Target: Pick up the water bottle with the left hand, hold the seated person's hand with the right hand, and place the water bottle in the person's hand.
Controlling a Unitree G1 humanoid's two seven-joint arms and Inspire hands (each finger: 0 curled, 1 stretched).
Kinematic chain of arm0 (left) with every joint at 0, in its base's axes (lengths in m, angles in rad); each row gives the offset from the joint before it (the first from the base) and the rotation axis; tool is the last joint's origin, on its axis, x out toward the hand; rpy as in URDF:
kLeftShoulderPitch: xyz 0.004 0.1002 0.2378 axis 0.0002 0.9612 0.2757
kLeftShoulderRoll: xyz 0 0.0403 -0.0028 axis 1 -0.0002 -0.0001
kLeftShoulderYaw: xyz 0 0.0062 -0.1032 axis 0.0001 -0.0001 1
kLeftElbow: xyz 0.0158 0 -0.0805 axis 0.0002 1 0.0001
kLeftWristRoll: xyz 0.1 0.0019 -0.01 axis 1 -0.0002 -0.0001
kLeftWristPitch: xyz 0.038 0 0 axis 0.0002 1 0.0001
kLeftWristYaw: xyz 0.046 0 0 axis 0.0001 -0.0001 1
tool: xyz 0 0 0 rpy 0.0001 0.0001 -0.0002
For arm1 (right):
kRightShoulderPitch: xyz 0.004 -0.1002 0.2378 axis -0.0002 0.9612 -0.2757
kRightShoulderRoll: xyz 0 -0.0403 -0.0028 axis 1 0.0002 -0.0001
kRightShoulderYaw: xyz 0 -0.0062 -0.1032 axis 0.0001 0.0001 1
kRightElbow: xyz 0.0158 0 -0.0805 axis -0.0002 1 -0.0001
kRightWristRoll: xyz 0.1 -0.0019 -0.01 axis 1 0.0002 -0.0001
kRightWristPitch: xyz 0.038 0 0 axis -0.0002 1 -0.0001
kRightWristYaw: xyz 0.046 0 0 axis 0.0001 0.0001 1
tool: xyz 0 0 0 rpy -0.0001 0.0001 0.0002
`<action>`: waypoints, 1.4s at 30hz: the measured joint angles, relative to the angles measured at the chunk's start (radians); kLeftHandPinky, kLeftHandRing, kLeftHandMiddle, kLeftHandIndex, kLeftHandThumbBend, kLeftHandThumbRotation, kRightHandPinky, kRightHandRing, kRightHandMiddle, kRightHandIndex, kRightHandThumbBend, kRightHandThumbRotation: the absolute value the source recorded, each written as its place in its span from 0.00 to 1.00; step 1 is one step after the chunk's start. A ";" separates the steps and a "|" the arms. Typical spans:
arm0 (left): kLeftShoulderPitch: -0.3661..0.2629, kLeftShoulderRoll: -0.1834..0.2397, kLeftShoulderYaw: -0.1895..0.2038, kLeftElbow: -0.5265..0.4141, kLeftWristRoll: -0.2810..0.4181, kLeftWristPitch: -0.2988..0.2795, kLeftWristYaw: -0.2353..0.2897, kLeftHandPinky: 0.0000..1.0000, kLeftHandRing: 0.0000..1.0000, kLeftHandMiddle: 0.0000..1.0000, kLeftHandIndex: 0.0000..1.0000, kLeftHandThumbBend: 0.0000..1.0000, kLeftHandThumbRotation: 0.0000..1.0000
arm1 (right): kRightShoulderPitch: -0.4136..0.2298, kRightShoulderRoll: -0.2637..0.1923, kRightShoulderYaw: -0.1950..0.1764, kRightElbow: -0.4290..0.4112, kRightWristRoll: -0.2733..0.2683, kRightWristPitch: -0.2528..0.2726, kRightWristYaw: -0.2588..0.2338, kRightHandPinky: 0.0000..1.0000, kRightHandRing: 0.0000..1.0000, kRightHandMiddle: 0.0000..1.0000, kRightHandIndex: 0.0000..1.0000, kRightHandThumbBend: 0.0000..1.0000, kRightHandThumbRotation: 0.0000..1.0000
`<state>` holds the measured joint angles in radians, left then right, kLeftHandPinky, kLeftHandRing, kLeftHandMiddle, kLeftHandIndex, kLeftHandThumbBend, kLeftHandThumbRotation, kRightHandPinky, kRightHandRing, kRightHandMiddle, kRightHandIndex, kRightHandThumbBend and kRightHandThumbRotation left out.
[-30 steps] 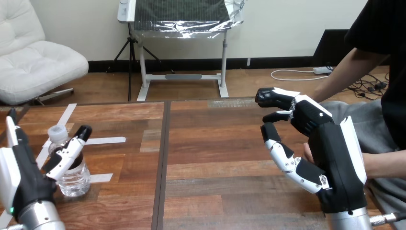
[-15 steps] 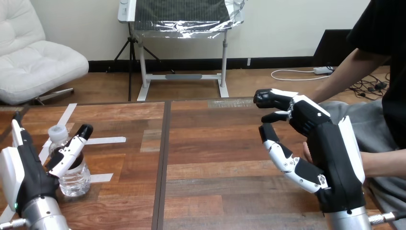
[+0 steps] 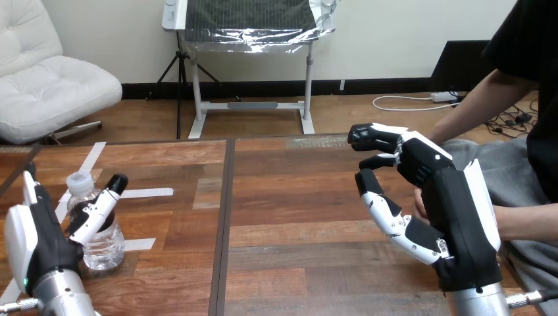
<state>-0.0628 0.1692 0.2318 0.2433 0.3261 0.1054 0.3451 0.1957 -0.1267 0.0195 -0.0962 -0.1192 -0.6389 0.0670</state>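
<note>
At the lower left of the frame, the water bottle (image 3: 104,242) stands upright on the bench (image 3: 296,191). The left hand (image 3: 41,245) is just beside it, fingers straight and pointing forward, with its thumb stretched across the bottle's front, not closed round it. At the right, the right hand (image 3: 460,217) hangs above the bench in a loose, spread curl. The person's hand (image 3: 418,200) shows just behind its palm, and I cannot tell if they touch.

The wooden table (image 3: 296,217) carries an upright water bottle (image 3: 104,246) and white tape (image 3: 146,193).
</note>
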 measured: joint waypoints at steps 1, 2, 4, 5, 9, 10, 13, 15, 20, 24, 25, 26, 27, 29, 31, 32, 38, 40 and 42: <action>0.000 0.000 -0.001 0.003 -0.003 0.000 -0.002 0.87 0.97 0.98 1.00 1.00 0.63 | 0.000 0.000 0.000 0.000 0.000 0.000 0.000 0.60 0.71 0.75 0.66 0.35 0.16; 0.000 0.001 -0.001 0.005 -0.005 0.000 -0.003 0.87 0.97 0.98 1.00 1.00 0.62 | 0.000 0.000 0.000 0.000 0.001 0.002 0.000 0.60 0.71 0.75 0.66 0.35 0.16; 0.000 0.001 -0.003 0.010 -0.007 0.001 -0.003 0.87 0.97 0.98 1.00 1.00 0.61 | -0.001 0.000 0.000 0.000 0.002 0.005 0.000 0.60 0.71 0.75 0.66 0.35 0.15; 0.000 0.001 -0.004 0.013 -0.008 0.000 -0.003 0.87 0.96 0.98 1.00 1.00 0.61 | -0.001 0.000 0.000 0.000 0.002 0.007 0.000 0.60 0.71 0.75 0.66 0.35 0.15; 0.000 0.001 -0.008 0.024 -0.015 0.000 -0.003 0.87 0.96 0.97 0.99 1.00 0.60 | -0.001 0.000 0.000 0.000 0.002 0.013 0.002 0.59 0.71 0.75 0.66 0.35 0.13; 0.000 0.001 -0.009 0.027 -0.019 0.000 -0.004 0.87 0.96 0.97 0.99 1.00 0.60 | -0.001 0.000 0.000 0.000 0.002 0.013 0.002 0.59 0.71 0.75 0.66 0.35 0.13; 0.000 0.001 -0.011 0.041 -0.036 0.000 -0.006 0.83 0.93 0.95 0.97 0.98 0.57 | -0.001 -0.001 0.000 0.000 0.002 0.014 0.003 0.58 0.70 0.74 0.66 0.35 0.12; 0.000 0.003 -0.012 0.042 -0.040 0.000 -0.006 0.79 0.89 0.92 0.94 0.95 0.54 | -0.001 -0.001 -0.001 0.000 0.001 0.014 0.003 0.58 0.69 0.74 0.65 0.35 0.11; 0.000 0.008 -0.017 0.043 -0.042 -0.001 -0.006 0.75 0.83 0.86 0.89 0.89 0.47 | -0.001 -0.001 -0.001 0.000 -0.001 0.014 0.003 0.57 0.69 0.74 0.65 0.34 0.11; 0.000 0.011 -0.018 0.043 -0.042 -0.001 -0.008 0.73 0.80 0.83 0.85 0.85 0.41 | -0.001 -0.001 -0.002 0.000 -0.002 0.014 0.003 0.57 0.69 0.74 0.65 0.35 0.10; 0.000 0.011 -0.019 0.043 -0.043 -0.001 -0.009 0.73 0.80 0.83 0.85 0.85 0.41 | -0.001 -0.001 -0.003 0.000 -0.003 0.015 0.003 0.57 0.69 0.74 0.65 0.35 0.10; 0.000 0.012 -0.019 0.043 -0.043 0.000 -0.012 0.72 0.79 0.82 0.84 0.84 0.41 | -0.001 -0.001 -0.003 0.000 -0.003 0.015 0.003 0.57 0.69 0.74 0.65 0.35 0.10; 0.000 0.013 -0.019 0.042 -0.043 0.003 -0.015 0.72 0.79 0.82 0.84 0.84 0.41 | -0.001 -0.001 -0.003 0.000 -0.003 0.015 0.003 0.57 0.69 0.74 0.65 0.35 0.10; 0.000 0.014 -0.020 0.039 -0.043 0.011 -0.023 0.72 0.79 0.82 0.83 0.84 0.40 | -0.001 -0.001 -0.003 0.000 -0.003 0.016 0.003 0.57 0.69 0.74 0.65 0.35 0.10; 0.000 0.014 -0.021 0.038 -0.043 0.019 -0.030 0.72 0.79 0.82 0.83 0.84 0.40 | -0.001 -0.001 -0.003 0.000 -0.003 0.016 0.003 0.57 0.69 0.73 0.65 0.35 0.10; 0.000 0.014 -0.021 0.037 -0.043 0.024 -0.034 0.72 0.79 0.82 0.83 0.85 0.40 | -0.001 -0.001 -0.004 0.000 -0.003 0.017 0.003 0.57 0.69 0.73 0.65 0.35 0.10; 0.000 0.014 -0.026 0.036 -0.042 0.043 -0.044 0.73 0.79 0.82 0.83 0.85 0.39 | -0.001 -0.001 -0.004 0.000 -0.003 0.017 0.003 0.57 0.69 0.73 0.65 0.35 0.10; 0.001 0.014 -0.028 0.036 -0.042 0.046 -0.044 0.73 0.79 0.82 0.83 0.85 0.39 | -0.001 -0.001 -0.004 0.000 -0.003 0.017 0.003 0.56 0.69 0.73 0.65 0.35 0.10; 0.001 0.014 -0.028 0.037 -0.042 0.046 -0.044 0.73 0.79 0.82 0.83 0.85 0.38 | -0.001 -0.001 -0.004 0.000 -0.003 0.017 0.003 0.56 0.68 0.73 0.65 0.35 0.09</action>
<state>-0.0621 0.1837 0.2039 0.2798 0.2837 0.1517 0.3007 0.1945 -0.1280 0.0152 -0.0963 -0.1223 -0.6216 0.0700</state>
